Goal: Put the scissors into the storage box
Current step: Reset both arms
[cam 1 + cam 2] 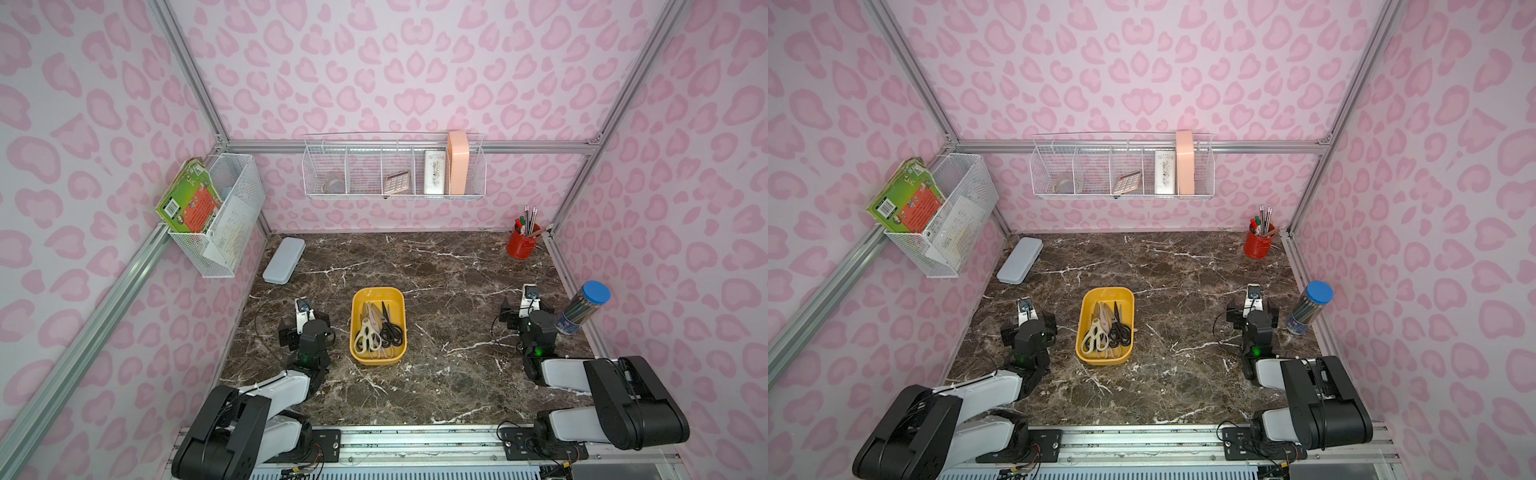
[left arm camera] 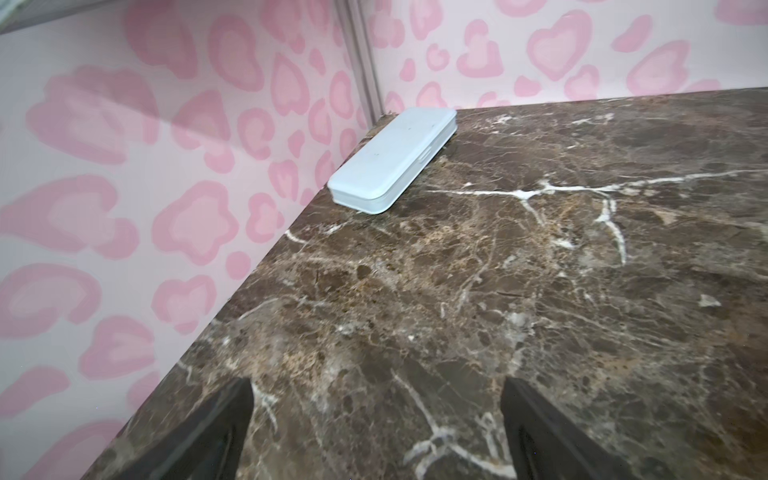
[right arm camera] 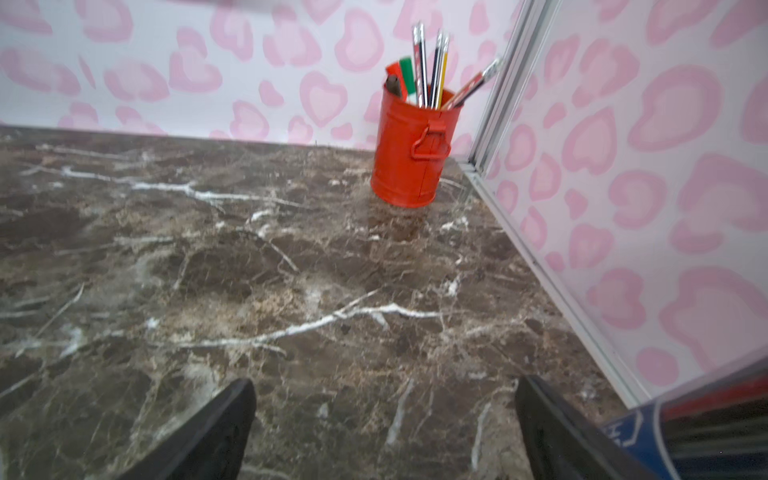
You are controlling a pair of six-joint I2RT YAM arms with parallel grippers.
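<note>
The yellow storage box sits mid-table between my two arms in both top views. Several scissors lie inside it: cream-white handled pairs on the left, a black-handled pair on the right, blades pointing to the far end. No scissors show on the bare table. My left gripper hovers just left of the box, open, with only marble between its fingers. My right gripper is well to the right of the box, open and empty.
A flat grey-blue case lies at the far left wall. A red pencil can stands in the far right corner. A clear blue-lidded tube leans by the right gripper. White wire baskets hang on the walls.
</note>
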